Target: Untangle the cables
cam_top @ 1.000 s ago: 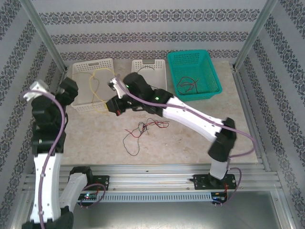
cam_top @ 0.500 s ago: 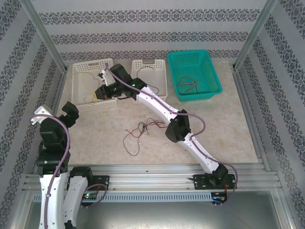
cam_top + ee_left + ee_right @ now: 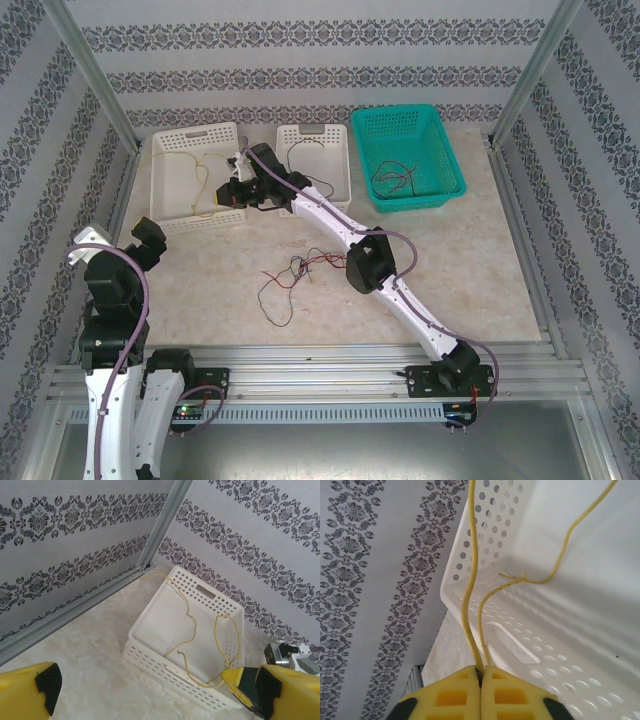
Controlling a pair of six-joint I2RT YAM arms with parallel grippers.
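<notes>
As right jaws pinch one yellow cable (image 3: 465, 610), baskets (image 3: 195, 222) — three.

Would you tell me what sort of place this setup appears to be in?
Likely a lab robot cell: aluminium frame posts, patterned wall panels enclosing a tabletop, and sorting baskets at the back.

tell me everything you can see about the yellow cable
The yellow cable is a thin, flexible wire with a smooth coating that looks like plastic. Two strands of it come out from between the shut fingertips of the right gripper, which pinches it at the white basket on the left. From there it runs in loose bends and a loop through the basket, reaching up to the far rim. One kinked end lies free inside.
</notes>
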